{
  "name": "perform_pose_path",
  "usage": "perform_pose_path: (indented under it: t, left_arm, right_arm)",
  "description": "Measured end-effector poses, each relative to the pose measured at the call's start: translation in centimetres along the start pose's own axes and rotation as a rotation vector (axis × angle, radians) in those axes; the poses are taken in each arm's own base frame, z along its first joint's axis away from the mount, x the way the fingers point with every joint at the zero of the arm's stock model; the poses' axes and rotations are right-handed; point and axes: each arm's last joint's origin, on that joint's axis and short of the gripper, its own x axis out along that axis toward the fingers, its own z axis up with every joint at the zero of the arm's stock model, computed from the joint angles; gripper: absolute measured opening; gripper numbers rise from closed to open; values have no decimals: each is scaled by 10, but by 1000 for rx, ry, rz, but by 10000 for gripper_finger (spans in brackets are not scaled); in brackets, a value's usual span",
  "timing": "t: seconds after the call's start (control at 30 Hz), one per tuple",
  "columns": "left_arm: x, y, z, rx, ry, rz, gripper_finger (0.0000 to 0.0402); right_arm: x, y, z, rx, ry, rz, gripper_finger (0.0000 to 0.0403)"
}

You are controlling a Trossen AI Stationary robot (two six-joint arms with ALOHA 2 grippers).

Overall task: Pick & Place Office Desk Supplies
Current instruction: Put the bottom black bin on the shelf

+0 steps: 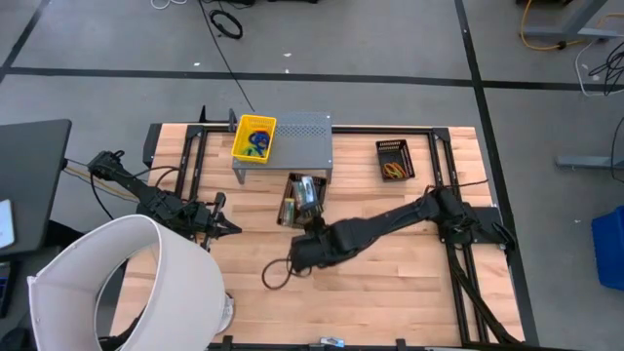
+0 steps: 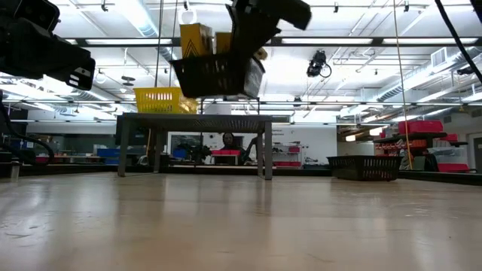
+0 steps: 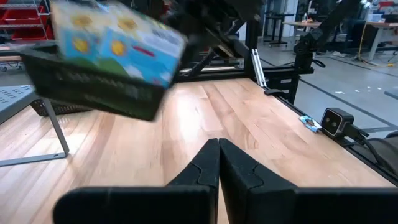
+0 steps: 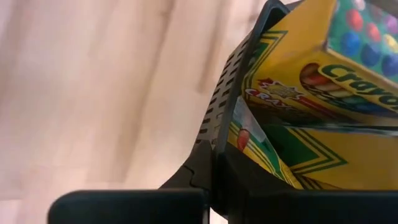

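Note:
A black mesh tray (image 1: 292, 203) (image 2: 215, 75) holding yellow-and-green crayon boxes (image 4: 323, 81) (image 2: 196, 38) hangs in the air over the middle of the table. My right gripper (image 1: 308, 226) (image 4: 214, 167) is shut on its near end. The left wrist view also shows the tray (image 3: 93, 93), tilted, with a printed box in it. My left gripper (image 1: 232, 226) (image 3: 219, 158) waits shut at the table's left and touches nothing. My right gripper pinches the tray's mesh end wall (image 4: 219, 112) at its rim, one finger inside the tray against the crayon boxes and one outside. The fingers slant down from the table's near right side. The tray is lifted clear of the table and tilted.
A grey metal shelf (image 1: 297, 144) stands at the far middle with a yellow basket (image 1: 253, 138) on its left end. A second black tray (image 1: 394, 159) with loops sits at the far right. A big white cylinder (image 1: 127, 283) fills the near left. A dark cable loop (image 1: 276, 273) sticks out from my right arm's wrist.

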Motion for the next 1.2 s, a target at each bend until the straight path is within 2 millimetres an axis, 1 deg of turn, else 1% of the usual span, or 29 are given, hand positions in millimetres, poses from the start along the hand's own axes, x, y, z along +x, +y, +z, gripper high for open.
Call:
perform_pose_path:
  t: [0.1,0.3,0.43,0.63,0.93,1.2]
  left_arm:
    - [0,0,0,0,0,0,8]
    - [0,0,0,0,0,0,8]
    - [0,0,0,0,0,0,8]
    - [0,0,0,-1,0,0,8]
    - [0,0,0,-1,0,0,8]
    - [0,0,0,-1,0,0,8]
  right_arm:
    - [0,-20,-3,-17,-20,-18,15]
    - [9,-59,-12,-33,-39,9,14]
    - [22,-82,-18,-51,-36,6,14]
    - [43,-115,-31,-40,-45,53,14]
    - [67,-153,-50,-22,-90,103,14]
    - [79,-175,-63,-26,-133,142,14]
